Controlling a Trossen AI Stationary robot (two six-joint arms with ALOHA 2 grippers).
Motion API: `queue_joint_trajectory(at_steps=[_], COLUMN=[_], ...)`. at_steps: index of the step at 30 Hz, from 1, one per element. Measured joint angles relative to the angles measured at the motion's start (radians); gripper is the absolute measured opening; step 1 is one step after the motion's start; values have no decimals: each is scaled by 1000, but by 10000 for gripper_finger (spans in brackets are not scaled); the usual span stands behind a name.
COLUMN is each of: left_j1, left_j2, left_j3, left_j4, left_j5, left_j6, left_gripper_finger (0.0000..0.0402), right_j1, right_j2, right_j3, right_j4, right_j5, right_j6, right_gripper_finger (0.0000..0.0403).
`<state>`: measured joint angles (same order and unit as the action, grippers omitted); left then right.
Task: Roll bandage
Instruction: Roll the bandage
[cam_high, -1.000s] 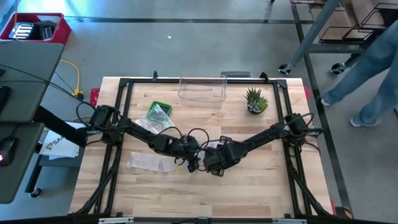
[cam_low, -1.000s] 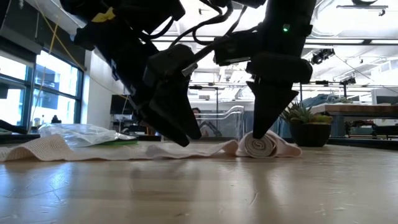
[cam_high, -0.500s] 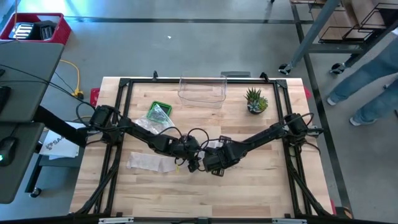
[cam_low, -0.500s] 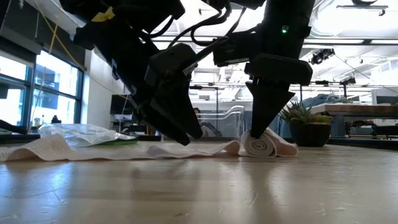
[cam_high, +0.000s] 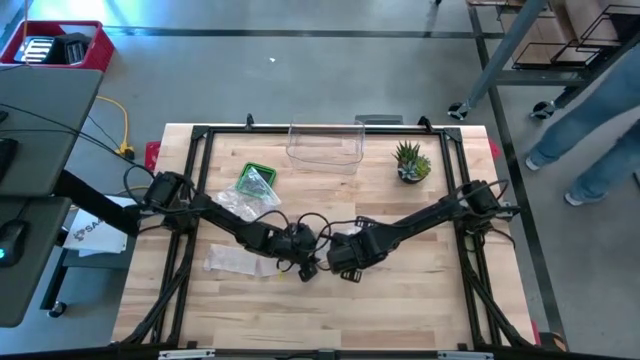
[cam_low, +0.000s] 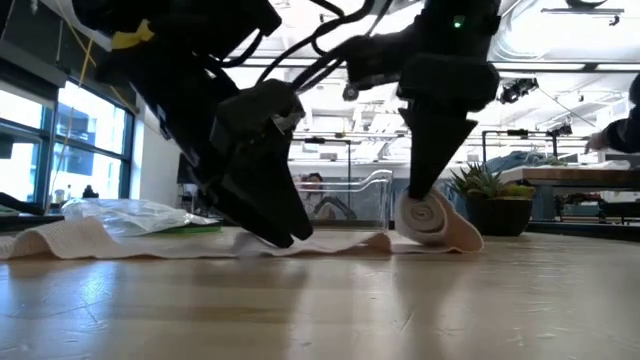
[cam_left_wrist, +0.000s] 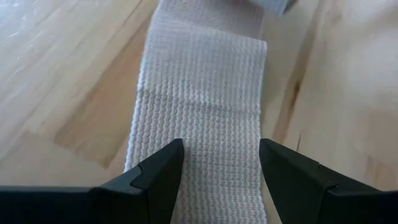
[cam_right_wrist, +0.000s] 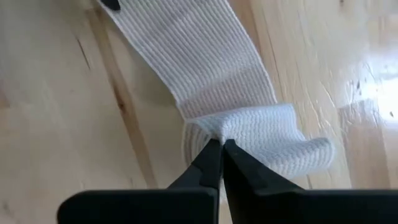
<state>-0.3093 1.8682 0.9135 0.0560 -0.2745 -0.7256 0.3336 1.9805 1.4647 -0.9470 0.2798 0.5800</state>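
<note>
Right fingers (cam_right_wrist: 219, 163) closed, bandage roll (cam_low: 425, 217) lifted.

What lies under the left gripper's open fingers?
The flat bandage strip on the wooden table lies under the left gripper; the strip's rolled end is out of this view.

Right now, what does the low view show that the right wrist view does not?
Only the low view: the left gripper open on the flat bandage strip, a plastic bag, a plant, and the roll's spiral end lifted off the table. Only the right wrist view: the bandage's ribbed weave and the shut fingertips pinching a fold. Both show the right gripper on the roll.
</note>
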Motion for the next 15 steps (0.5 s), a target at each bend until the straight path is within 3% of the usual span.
queue_joint_trajectory(at_steps=[11,15], left_j1=[-26,-28], left_j2=[-35,-54], left_j3=[1,-1], left_j4=[-168,-207], left_j5=[-30,-21], left_j6=[-28,28], left_gripper_finger=[211,211], right_j1=[8,8], right_j2=[0,0], right_j3=[-7,-7], right_j4=[-50,-64], right_j5=[-30,-25], right_j6=[-1,4], right_gripper_finger=[0,0])
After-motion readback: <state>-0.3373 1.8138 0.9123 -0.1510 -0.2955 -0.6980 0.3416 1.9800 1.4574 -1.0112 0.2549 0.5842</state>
